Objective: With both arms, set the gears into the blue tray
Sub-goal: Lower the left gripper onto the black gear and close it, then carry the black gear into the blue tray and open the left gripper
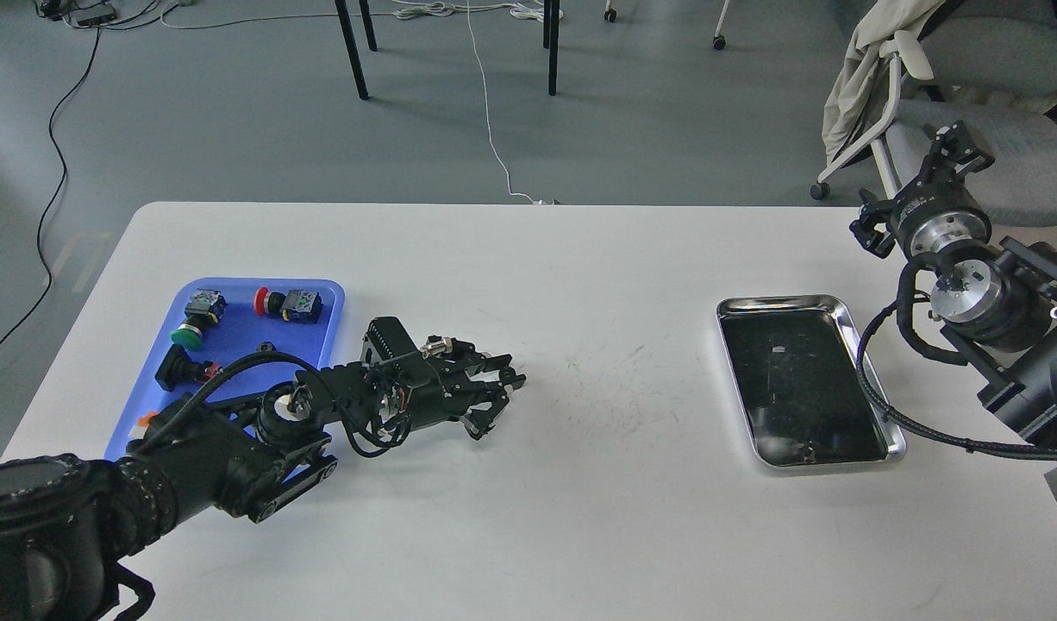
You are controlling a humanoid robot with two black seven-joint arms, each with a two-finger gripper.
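The blue tray [315,343] lies at the table's left, holding one small black gear [265,347] among push-button switches. My left arm reaches across the tray's near corner onto the white table. Its gripper [509,382] has its fingers drawn together low over the table, right of the tray, at the spot where a second gear lay. That gear is now hidden between the fingertips. My right gripper [921,185] is raised beyond the table's far right edge, its fingers held wide open.
Switches with a green cap [184,335] and a red cap [260,301], plus a black one [174,371], sit in the blue tray. A shiny steel tray [878,405] with a black inside lies at the right. An office chair [968,52] stands behind the right arm.
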